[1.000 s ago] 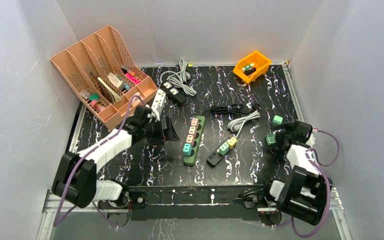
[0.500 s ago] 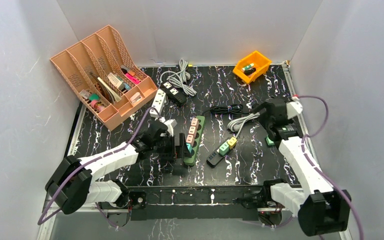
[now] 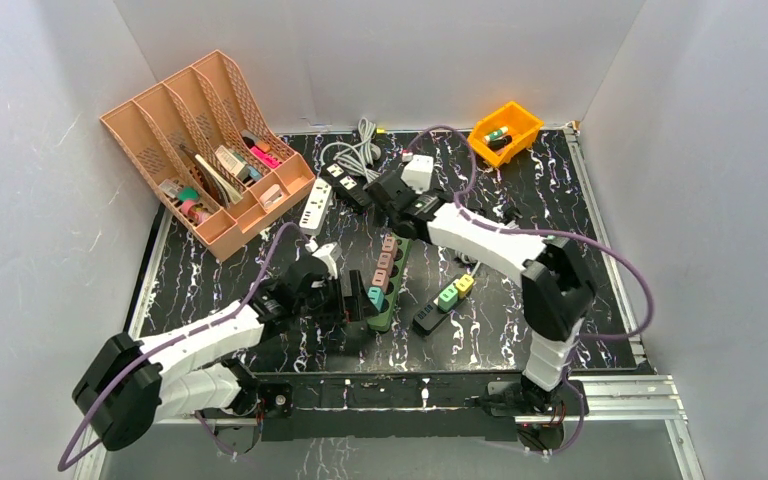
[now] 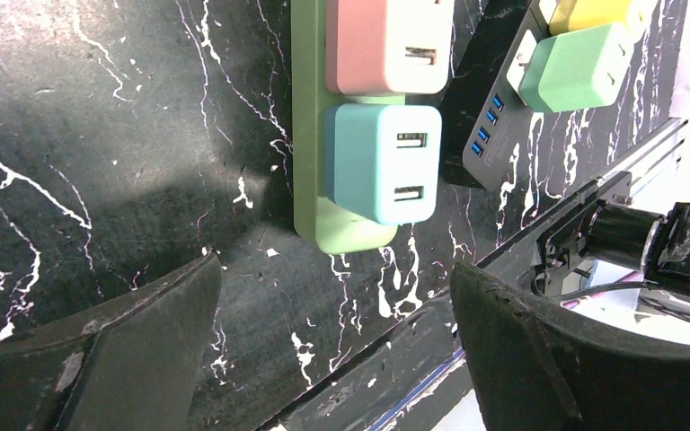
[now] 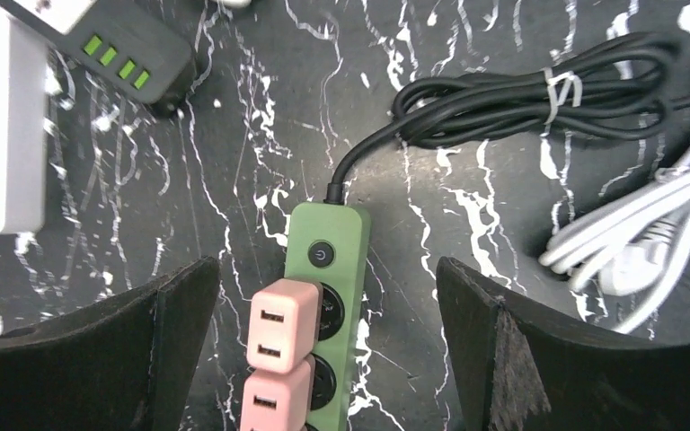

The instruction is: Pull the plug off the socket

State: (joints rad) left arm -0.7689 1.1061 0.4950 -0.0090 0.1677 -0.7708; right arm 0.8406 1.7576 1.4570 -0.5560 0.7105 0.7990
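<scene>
A green power strip lies mid-table with several pink plugs and a teal plug at its near end. My left gripper is open and empty, low beside the strip's near end. In the left wrist view the teal plug and a pink plug sit in the strip, just beyond my open gripper. My right gripper is open and empty over the strip's far end. In the right wrist view the gripper straddles the strip and the top pink plug.
A black USB strip with green and yellow plugs lies right of the green strip. A black cable and a white cable lie behind. A white strip, a black strip, a peach organizer and an orange bin stand at the back.
My right arm has swung from the right edge across to the far end of the green strip. My left gripper has moved right and nearer, to the strip's near end.
</scene>
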